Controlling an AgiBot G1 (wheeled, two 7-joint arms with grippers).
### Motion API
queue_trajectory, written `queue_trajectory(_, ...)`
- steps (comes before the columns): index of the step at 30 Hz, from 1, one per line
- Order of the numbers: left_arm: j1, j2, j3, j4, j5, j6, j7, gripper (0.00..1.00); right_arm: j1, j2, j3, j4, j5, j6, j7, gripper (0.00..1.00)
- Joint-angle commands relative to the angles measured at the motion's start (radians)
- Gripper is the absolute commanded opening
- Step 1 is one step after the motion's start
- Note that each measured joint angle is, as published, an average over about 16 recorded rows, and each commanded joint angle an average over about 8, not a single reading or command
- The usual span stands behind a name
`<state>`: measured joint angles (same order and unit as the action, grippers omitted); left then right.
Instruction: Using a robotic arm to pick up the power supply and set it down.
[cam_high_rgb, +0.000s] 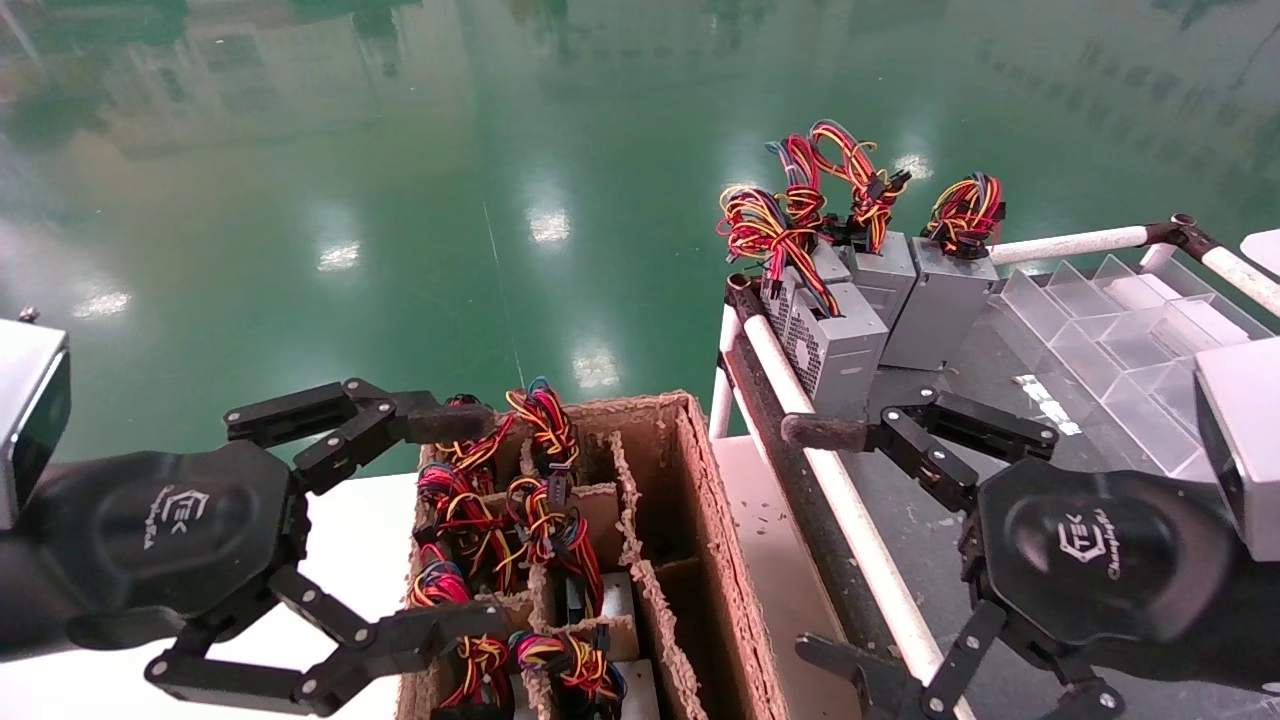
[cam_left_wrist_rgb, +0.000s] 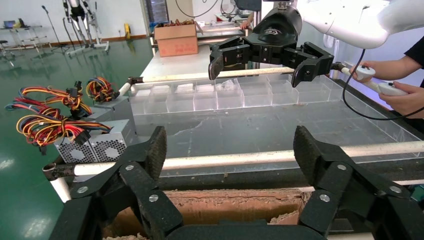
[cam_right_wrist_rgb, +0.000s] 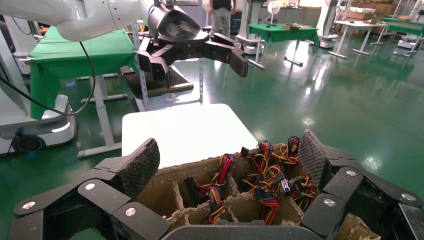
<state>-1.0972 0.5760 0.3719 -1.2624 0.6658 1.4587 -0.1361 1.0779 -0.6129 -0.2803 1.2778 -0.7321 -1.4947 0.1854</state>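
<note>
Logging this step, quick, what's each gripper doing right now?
Left gripper: open, empty, over the brown divided cardboard box.
Right gripper: open, empty.

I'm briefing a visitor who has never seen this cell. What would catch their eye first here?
Probably the bright wire bundles: several sprout from power supplies packed in the divided cardboard box at centre, and four more power supplies stand on the bench at the right. Next, the two black grippers, both open and empty: the left gripper beside the box, the right gripper over the bench's white rail.
</note>
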Motion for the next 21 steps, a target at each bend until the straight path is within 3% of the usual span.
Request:
queue_trajectory(1,0.000,0.000,0.000,0.000,0.000,0.000,0.000,0.00,0.000,0.000,0.000,0.000,0.000,0.000,0.000,1.00)
queue_trajectory(21,0.000,0.000,0.000,0.000,0.000,0.000,0.000,0.00,0.000,0.000,0.000,0.000,0.000,0.000,0.000,1.00)
